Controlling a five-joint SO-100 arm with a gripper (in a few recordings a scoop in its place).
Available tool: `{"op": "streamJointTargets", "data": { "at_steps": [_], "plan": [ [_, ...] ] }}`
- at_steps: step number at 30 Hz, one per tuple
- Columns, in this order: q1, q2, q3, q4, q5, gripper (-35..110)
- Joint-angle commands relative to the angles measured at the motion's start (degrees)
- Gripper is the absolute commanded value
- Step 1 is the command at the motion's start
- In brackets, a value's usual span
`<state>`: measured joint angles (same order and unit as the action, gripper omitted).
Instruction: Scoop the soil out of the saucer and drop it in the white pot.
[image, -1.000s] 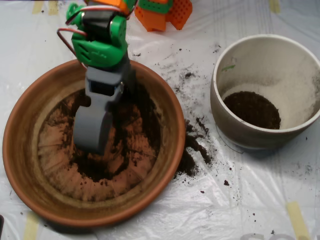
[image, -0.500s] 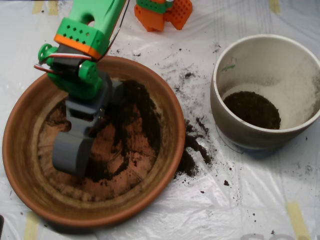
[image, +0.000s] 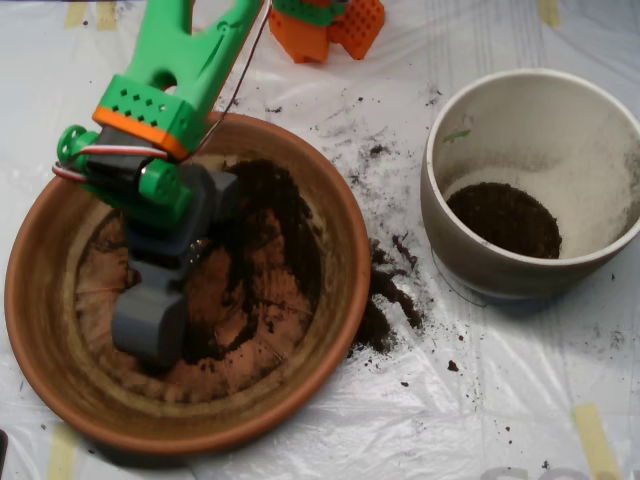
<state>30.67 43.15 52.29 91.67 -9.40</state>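
Since a second ago the gripper has come down toward the saucer floor; its shells are wide open, low at the left of the soil. Some soil already lies in the white pot, more is spilled on the table. Loose and crumbly, it needs scooping from beneath.

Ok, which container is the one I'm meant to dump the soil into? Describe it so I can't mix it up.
Start from the large round terracotta-orange clay saucer filling the left of the overhead view, where the grey tool sits. Look right, past the dark soil spilled on the plastic sheet, to the round off-white ceramic pot. It is smaller across, deeper and pale, with a dark soil patch at its bottom.
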Motion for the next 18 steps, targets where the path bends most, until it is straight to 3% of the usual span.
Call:
{"op": "streamJointTargets", "data": {
  "at_steps": [1,13,16,18],
  "plan": [
    [1.2,-6.7,-11.1,4.3,-1.5,55],
    [2.8,-3.3,-9.1,0.3,-4.9,50],
    [2.2,3.5,2.8,-6.5,-6.2,52],
    [1.2,15.6,20.4,-17.9,-7.6,54]
  ]
}}
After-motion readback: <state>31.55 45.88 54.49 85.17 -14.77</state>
